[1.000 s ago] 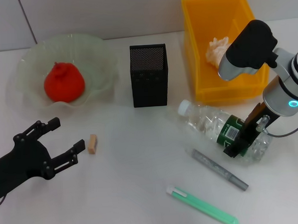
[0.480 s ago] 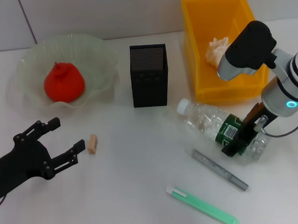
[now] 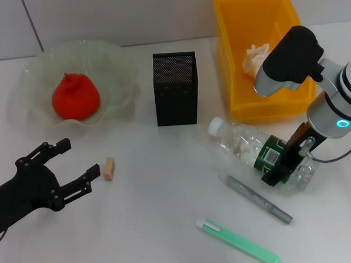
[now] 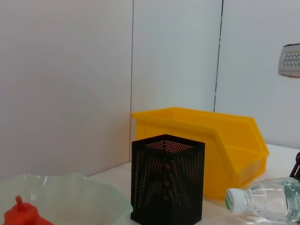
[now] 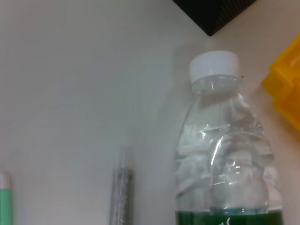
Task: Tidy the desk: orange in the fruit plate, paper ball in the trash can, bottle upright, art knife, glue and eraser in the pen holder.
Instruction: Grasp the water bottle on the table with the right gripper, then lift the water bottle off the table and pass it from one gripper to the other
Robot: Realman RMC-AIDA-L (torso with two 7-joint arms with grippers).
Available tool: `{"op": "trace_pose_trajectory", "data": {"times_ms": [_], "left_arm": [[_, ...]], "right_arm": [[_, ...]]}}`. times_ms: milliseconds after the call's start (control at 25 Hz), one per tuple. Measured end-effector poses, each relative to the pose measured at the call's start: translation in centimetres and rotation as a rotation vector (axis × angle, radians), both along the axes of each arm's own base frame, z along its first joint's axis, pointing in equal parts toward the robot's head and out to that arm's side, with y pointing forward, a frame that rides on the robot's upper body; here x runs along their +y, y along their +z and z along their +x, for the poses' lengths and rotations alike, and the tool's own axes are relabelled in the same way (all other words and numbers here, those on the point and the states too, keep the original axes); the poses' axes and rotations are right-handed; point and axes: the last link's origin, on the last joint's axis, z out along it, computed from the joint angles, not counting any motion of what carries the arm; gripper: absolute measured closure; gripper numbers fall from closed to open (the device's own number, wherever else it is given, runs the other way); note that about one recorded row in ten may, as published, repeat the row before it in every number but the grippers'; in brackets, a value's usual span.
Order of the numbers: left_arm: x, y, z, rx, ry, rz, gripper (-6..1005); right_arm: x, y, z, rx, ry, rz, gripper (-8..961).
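Note:
The clear bottle (image 3: 247, 145) lies on its side, white cap (image 3: 216, 127) toward the pen holder (image 3: 175, 89). My right gripper (image 3: 287, 158) is open at its green label; the bottle (image 5: 224, 145) takes up the right part of the right wrist view. The orange (image 3: 75, 96) sits in the fruit plate (image 3: 116, 64). The paper ball (image 3: 256, 58) lies in the yellow trash can (image 3: 237, 75). My left gripper (image 3: 80, 157) hangs open just left of the tan eraser (image 3: 109, 168). A grey glue stick (image 3: 258, 199) and a green art knife (image 3: 239, 242) lie on the desk in front of the bottle.
The left wrist view looks across the desk at the pen holder (image 4: 167, 178), the trash can (image 4: 206, 140), the bottle's cap (image 4: 234, 199), the plate (image 4: 70, 197) and the orange (image 4: 23, 214). A white wall rises behind the desk.
My right gripper and the bottle have hardly moved. The left arm has not moved.

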Motion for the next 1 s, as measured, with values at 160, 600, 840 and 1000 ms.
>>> {"op": "trace_pose_trajectory", "data": {"times_ms": [160,600,840,1000], "left_arm": [[0.0,0.0,0.0,0.000,0.000,0.000,143],[-0.1,0.0,-0.1,0.000,0.004,0.000,142],[-0.1,0.0,-0.1,0.001,0.003,0.001,142],[-0.1,0.0,-0.1,0.001,0.003,0.001,142]], "right_arm": [[-0.1,0.1,-0.1,0.003,0.012,0.000,142],[-0.5,0.6,-0.5,0.019,0.048,-0.004,156],[-0.7,0.7,-0.7,0.041,0.057,-0.007,188],[-0.8,1.1,-1.1,0.074,0.071,0.008,188]]}}
